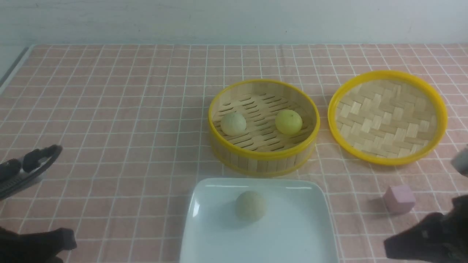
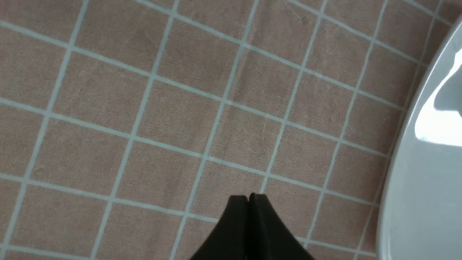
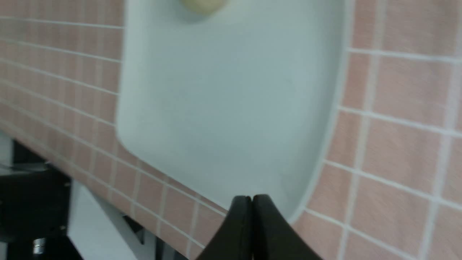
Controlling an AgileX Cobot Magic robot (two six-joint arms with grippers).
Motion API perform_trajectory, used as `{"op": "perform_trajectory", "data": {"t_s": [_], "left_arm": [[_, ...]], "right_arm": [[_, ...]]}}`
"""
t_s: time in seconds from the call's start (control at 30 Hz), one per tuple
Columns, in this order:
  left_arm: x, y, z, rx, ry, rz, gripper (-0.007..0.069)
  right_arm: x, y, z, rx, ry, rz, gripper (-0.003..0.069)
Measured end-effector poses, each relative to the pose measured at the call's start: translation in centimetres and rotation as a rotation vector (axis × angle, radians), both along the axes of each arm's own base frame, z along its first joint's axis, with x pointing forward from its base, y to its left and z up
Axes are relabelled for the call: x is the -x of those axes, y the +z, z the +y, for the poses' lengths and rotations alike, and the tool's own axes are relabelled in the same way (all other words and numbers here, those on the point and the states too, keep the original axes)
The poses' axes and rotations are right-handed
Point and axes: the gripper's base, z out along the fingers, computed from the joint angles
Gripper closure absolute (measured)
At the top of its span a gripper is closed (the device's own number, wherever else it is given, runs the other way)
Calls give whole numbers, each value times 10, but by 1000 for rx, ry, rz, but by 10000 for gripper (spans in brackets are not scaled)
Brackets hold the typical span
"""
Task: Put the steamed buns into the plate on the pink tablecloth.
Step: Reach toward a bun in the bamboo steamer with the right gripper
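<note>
The white square plate (image 1: 299, 233) lies at the front middle of the pink tablecloth (image 1: 128, 109) and holds one cream bun (image 1: 250, 205). A second cream bun (image 1: 233, 123) and the yellow-green bun (image 1: 288, 122) sit in the bamboo steamer (image 1: 263, 160) behind the plate. My left gripper (image 1: 69, 239) is shut and empty, low at the front left; its wrist view shows the shut tips (image 2: 249, 197) over cloth beside the plate rim (image 2: 400, 180). My right gripper (image 1: 389, 248) is shut and empty at the front right; its tips (image 3: 252, 198) are by the plate's corner (image 3: 310, 202), and the bun (image 3: 204, 5) shows at the edge.
The round woven lid (image 1: 387, 117) lies to the right of the steamer. A small pink-purple cube (image 1: 399, 198) sits right of the plate, near my right gripper. The table's front edge (image 3: 108, 187) runs close to the plate.
</note>
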Motion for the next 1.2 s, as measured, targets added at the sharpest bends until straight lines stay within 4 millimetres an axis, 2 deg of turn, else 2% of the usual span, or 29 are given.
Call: {"op": "perform_trajectory", "data": {"t_s": [0.1, 0.2, 0.27, 0.33, 0.4, 0.47, 0.63, 0.73, 0.77, 0.8, 0.93, 1.1, 1.2], "left_arm": [[-3, 0, -1, 6, -6, 8, 615], [-5, -2, -1, 11, -8, 19, 610], [-5, -2, -2, 12, -7, 19, 609], [-5, -2, -2, 12, -7, 19, 604], [-5, -2, -2, 11, -8, 18, 602], [-5, -2, -1, 11, -8, 16, 597], [-6, -1, -1, 11, -6, 11, 589], [-6, -1, -1, 11, -5, 5, 580], [-6, -1, -1, 11, -5, 5, 580], [-7, -1, -1, 11, -2, -3, 575], [-9, 0, -1, 11, 4, -26, 562], [-10, 0, -1, 10, 6, -36, 556], [-10, 0, -1, 10, 7, -39, 552]], "right_arm": [[-15, 1, 4, -39, 30, -24, 605], [-53, 9, 10, -48, 59, -73, 525], [-64, 12, 13, -37, 63, -86, 503], [-94, 20, 22, 17, 68, -124, 442], [-110, 24, 28, 55, 62, -150, 416], [-139, 34, 40, 126, 47, -206, 370], [-187, 38, 63, 273, 68, -294, 335], [-217, 23, 76, 392, 96, -310, 333], [-217, 23, 76, 392, 96, -310, 333], [-227, 17, 80, 438, 102, -317, 331], [-257, -18, 92, 528, 129, -297, 332], [-271, -49, 98, 535, 139, -250, 357], [-274, -58, 99, 537, 145, -241, 423]]}}
